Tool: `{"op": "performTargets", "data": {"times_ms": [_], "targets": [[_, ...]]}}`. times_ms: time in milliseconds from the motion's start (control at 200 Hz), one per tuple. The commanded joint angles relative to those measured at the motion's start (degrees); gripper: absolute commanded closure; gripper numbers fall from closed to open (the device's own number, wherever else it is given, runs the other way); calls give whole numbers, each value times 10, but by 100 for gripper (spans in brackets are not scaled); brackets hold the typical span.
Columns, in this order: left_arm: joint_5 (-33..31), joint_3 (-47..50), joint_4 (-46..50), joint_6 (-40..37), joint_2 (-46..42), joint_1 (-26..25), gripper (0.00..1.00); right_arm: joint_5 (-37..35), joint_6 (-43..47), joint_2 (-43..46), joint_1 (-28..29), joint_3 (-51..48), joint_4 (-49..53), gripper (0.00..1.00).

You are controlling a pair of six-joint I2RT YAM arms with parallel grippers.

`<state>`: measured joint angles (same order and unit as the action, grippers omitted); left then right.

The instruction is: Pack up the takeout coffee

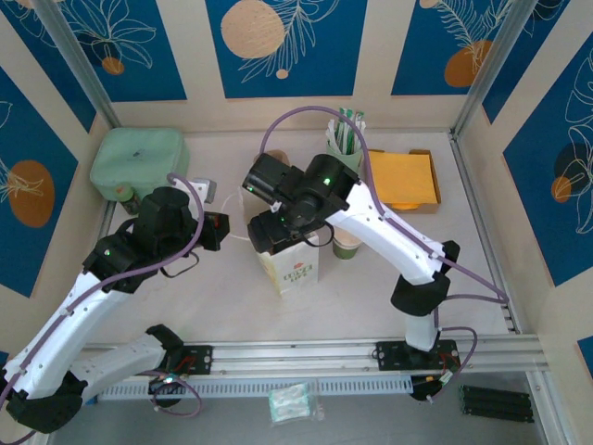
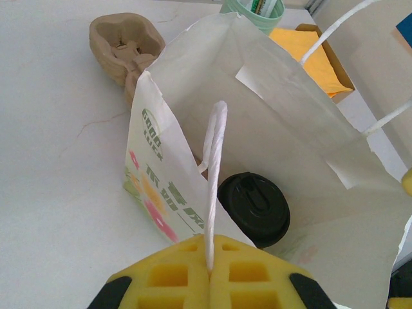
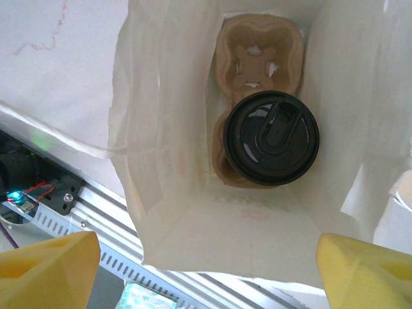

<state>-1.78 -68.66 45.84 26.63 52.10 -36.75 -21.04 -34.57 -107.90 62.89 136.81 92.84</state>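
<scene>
The left tool (image 2: 209,273) is closed tight on the thin white handle (image 2: 215,161) of the white paper bag (image 2: 283,122). The right tool (image 3: 207,267) hangs over the bag's mouth with its jaws spread wide, gripping nothing. Down inside the bag, the takeout coffee (image 3: 271,137) stands upright in one cell of a pulp cup carrier (image 3: 261,58), black lid on. Beyond the bag on the desk (image 1: 232,297) stands a mint-green cup of sachets (image 1: 345,139).
</scene>
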Motion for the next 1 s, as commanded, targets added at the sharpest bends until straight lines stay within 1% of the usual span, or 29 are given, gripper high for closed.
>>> {"op": "performTargets", "data": {"times_ms": [0,205,410,605,695,995], "targets": [[-10,-19,-1,-7,3,4,100,-7,-12,20,5,7,25,13],[-11,-28,2,-10,4,4,96,0,-10,27,5,23,19,13],[-17,-44,10,-15,4,4,86,5,-2,27,5,51,15,13],[-25,-61,17,-20,4,4,72,20,9,29,-6,75,1,13],[-28,-67,18,-20,4,4,67,27,13,31,-11,75,-8,13],[-37,-91,19,-22,8,3,45,37,29,37,-31,78,-34,13]]}}
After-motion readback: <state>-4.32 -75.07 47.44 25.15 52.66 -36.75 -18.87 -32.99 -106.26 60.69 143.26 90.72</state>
